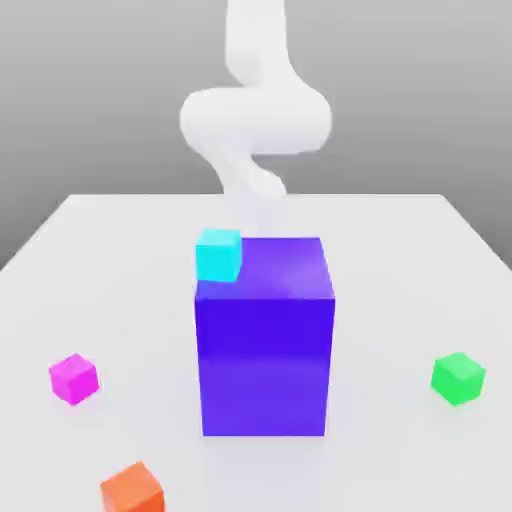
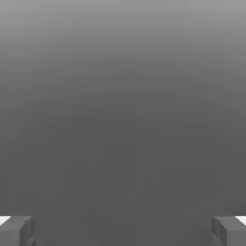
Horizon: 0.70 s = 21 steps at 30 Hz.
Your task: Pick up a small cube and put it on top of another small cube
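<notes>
On your white tabletop (image 1: 120, 260) rest a big blue-violet block (image 1: 265, 350) at the middle, a magenta cube (image 1: 74, 379), a green cube (image 1: 458, 378) and an orange cube (image 1: 132, 489).

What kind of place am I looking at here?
Most likely a simulated tabletop test scene, not a real room: a plain white table against a blank grey backdrop, flat-coloured blocks such as the big blue-violet block and magenta cube, and a smooth white robot arm.
</notes>
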Each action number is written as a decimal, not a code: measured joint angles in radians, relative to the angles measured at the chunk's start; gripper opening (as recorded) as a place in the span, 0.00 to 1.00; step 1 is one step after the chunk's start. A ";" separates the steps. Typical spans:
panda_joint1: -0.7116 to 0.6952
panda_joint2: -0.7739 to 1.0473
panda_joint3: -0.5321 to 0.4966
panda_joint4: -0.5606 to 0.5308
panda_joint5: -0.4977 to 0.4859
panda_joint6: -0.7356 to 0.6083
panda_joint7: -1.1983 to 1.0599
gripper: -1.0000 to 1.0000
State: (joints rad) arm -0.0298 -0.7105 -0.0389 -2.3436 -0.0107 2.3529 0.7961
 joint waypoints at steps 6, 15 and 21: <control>-0.077 0.222 -0.106 -0.108 -0.015 0.133 -0.019 0.50; -0.184 0.547 -0.274 -0.266 0.015 0.325 -0.083 0.50; -0.298 0.773 -0.339 -0.370 0.112 0.451 -0.181 0.50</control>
State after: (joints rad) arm -0.3279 0.0621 -0.3780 -2.7132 0.1017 2.8041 0.6150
